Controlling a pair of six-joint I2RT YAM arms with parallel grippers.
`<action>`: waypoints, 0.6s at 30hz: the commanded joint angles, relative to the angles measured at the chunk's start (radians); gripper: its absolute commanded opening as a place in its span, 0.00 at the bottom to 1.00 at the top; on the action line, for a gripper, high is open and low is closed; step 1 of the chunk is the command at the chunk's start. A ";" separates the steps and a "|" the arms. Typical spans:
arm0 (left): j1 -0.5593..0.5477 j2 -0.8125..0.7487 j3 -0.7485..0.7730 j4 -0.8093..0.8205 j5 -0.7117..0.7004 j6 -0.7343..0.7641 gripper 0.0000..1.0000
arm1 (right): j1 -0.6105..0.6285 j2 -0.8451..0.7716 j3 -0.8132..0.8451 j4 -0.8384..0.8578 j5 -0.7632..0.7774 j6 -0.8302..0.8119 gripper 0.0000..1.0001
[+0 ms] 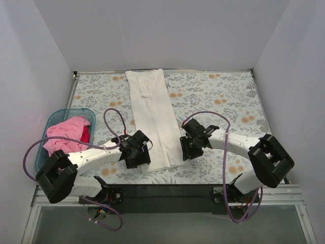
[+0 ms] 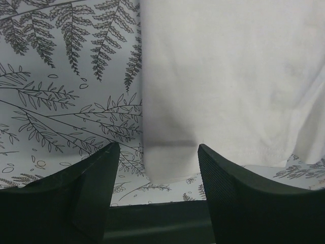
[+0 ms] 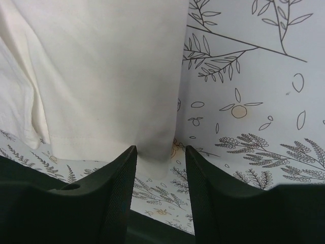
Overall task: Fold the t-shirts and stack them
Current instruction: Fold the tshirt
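The white t-shirt (image 1: 152, 119) lies on the table as a long narrow strip running from the back edge toward me. My left gripper (image 1: 138, 152) sits at its near left corner. In the left wrist view that gripper (image 2: 158, 152) is open, with the shirt's hem corner (image 2: 167, 162) lying between the two fingers. My right gripper (image 1: 191, 144) is at the near right corner. It too (image 3: 160, 152) is open, its jaws closer together around the white shirt's corner (image 3: 152, 137). The pink t-shirt (image 1: 65, 134) is bunched in the basket at the left.
The teal plastic basket (image 1: 53, 119) stands by the left wall, with something red (image 1: 86, 135) beside the pink shirt. The floral tablecloth (image 1: 223, 101) covers the table. White walls close in the left, right and back. A black bar (image 2: 152, 223) runs along the near edge.
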 commanded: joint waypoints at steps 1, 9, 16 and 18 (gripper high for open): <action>-0.034 0.036 0.020 -0.022 -0.039 -0.025 0.58 | 0.013 0.024 -0.023 0.008 -0.011 0.015 0.42; -0.086 0.076 0.045 -0.090 -0.056 -0.041 0.53 | 0.019 0.042 -0.031 0.000 -0.011 0.021 0.36; -0.118 0.142 0.063 -0.113 -0.049 -0.038 0.50 | 0.031 0.062 -0.024 -0.012 -0.016 0.020 0.32; -0.128 0.180 0.075 -0.119 -0.046 -0.036 0.50 | 0.033 0.064 -0.024 -0.015 -0.017 0.017 0.30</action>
